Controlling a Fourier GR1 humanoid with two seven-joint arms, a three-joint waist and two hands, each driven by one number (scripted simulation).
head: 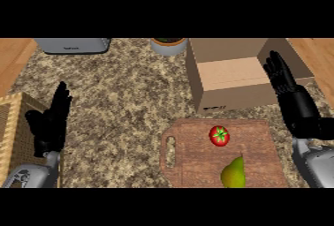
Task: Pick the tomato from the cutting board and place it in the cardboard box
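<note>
Tomato (220, 135) on cutting board (195, 150), untouched

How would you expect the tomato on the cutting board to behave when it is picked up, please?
The tomato looks round, so a nudge may roll it across the flat cutting board. Its smooth skin could be slippery.

Speckled brown stone counter (124, 106) between wooden edges (13, 57).
</note>
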